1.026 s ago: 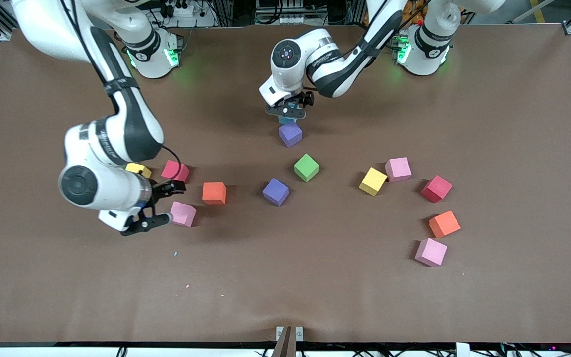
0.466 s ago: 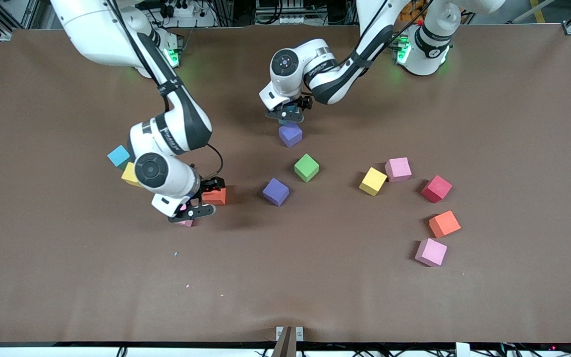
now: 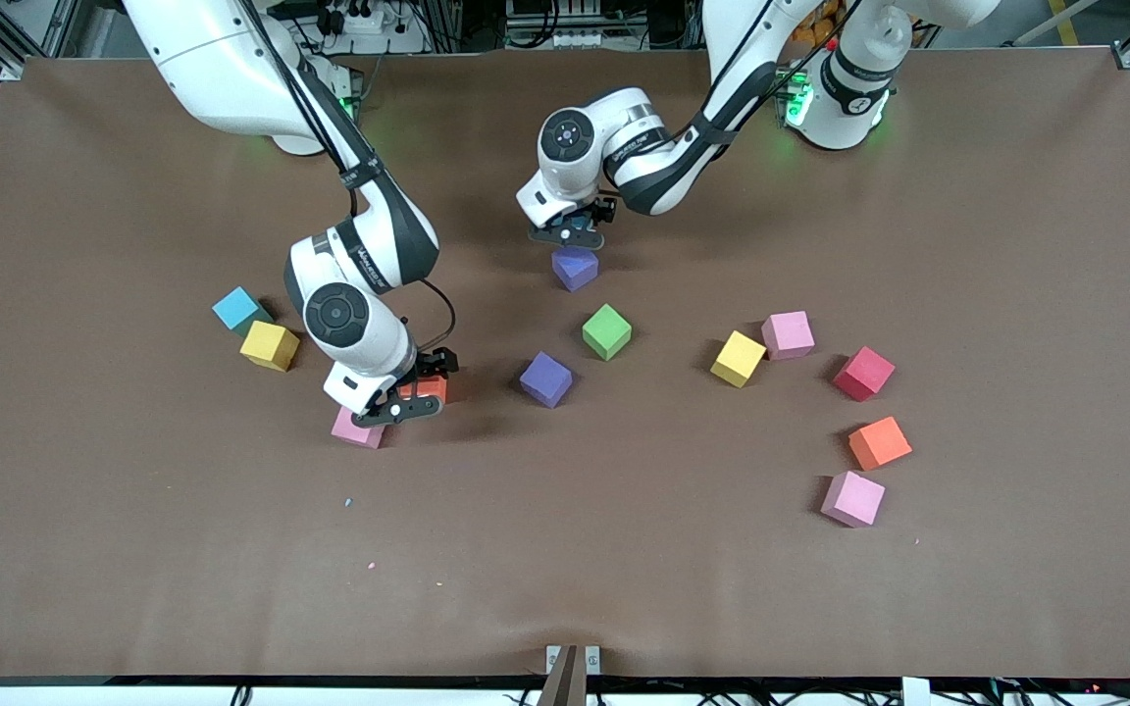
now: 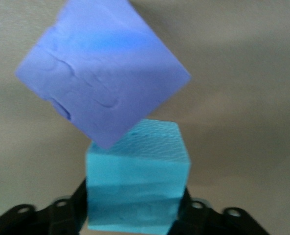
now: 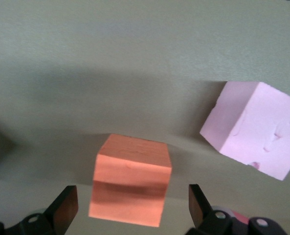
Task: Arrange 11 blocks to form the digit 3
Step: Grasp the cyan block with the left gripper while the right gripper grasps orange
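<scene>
The blocks lie loose on the brown table (image 3: pixel 133 549), and no digit 3 shows. My left gripper (image 3: pixel 570 233) (image 4: pixel 133 201) is low at mid-table, farther from the front camera than a purple block (image 3: pixel 575 267) (image 4: pixel 100 73). Both its fingers are closing around a light blue block (image 4: pixel 137 191), which touches the purple one. My right gripper (image 3: pixel 418 387) (image 5: pixel 132 205) stands open around an orange block (image 3: pixel 431 389) (image 5: pixel 130 176), with a gap on each side. A pink block (image 3: pixel 354 430) (image 5: pixel 255 127) lies just beside it.
Toward the right arm's end lie a light blue block (image 3: pixel 234 308) and a yellow one (image 3: pixel 269 345). A purple block (image 3: pixel 545 378) and a green one (image 3: pixel 607 330) sit mid-table. Yellow (image 3: pixel 738 358), pink (image 3: pixel 788 334), red (image 3: pixel 863 373), orange (image 3: pixel 879 442) and pink (image 3: pixel 852 498) blocks curve toward the left arm's end.
My right arm swung from beside the pink block to over the orange one, uncovering the light blue and yellow blocks. My left gripper sank slightly and began to close around its light blue block.
</scene>
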{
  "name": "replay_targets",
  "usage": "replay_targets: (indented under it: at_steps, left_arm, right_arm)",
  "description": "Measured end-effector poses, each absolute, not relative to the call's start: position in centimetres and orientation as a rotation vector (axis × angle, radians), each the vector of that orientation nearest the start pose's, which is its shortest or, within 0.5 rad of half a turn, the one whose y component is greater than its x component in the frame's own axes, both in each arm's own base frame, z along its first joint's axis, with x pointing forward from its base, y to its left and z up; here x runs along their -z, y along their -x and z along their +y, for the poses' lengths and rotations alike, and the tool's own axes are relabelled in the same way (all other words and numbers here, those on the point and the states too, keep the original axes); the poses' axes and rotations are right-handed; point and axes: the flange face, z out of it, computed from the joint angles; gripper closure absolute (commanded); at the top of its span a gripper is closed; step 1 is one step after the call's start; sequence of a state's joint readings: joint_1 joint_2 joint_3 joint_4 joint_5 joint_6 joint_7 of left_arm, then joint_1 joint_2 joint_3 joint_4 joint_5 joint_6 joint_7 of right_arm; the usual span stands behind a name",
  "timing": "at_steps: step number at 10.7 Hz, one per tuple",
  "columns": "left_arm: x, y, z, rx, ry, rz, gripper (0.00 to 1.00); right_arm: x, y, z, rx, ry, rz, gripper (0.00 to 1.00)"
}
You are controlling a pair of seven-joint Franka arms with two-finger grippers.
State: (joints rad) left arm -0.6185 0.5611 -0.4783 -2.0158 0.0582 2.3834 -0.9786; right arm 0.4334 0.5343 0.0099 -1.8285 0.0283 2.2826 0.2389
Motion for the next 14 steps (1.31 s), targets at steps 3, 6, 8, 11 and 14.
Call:
replay_targets:
  at_steps: [3, 6, 8, 11, 14]
  left_arm:
    - [-19.1, -27.2, -52.4, -0.382, 3.1, -0.083, 0.92]
    - [-19.0, -26.7, -52.6, -0.382, 3.091, -0.13, 0.91]
    - [-19.1, -25.2, -53.1, -0.39, 3.088, -0.095, 0.89]
    - [-19.2, -23.1, -53.9, -0.402, 3.087, -0.032, 0.89]
    - [-19.2, -22.8, -54.1, -0.385, 3.093, 0.053, 0.89]
  right_arm:
    - [-21.6, -58.1, 26.9, -0.112, 3.136, -0.237, 0.0]
    - [-20.3, -58.0, 26.8, -0.126, 3.145, -0.172, 0.0]
    - [-20.2, -57.9, 26.9, -0.129, 3.147, -0.139, 0.02]
    - [-19.6, -57.6, 26.9, -0.123, 3.147, -0.122, 0.72]
    - [-19.0, -57.1, 26.7, -0.077, 3.137, -0.133, 0.84]
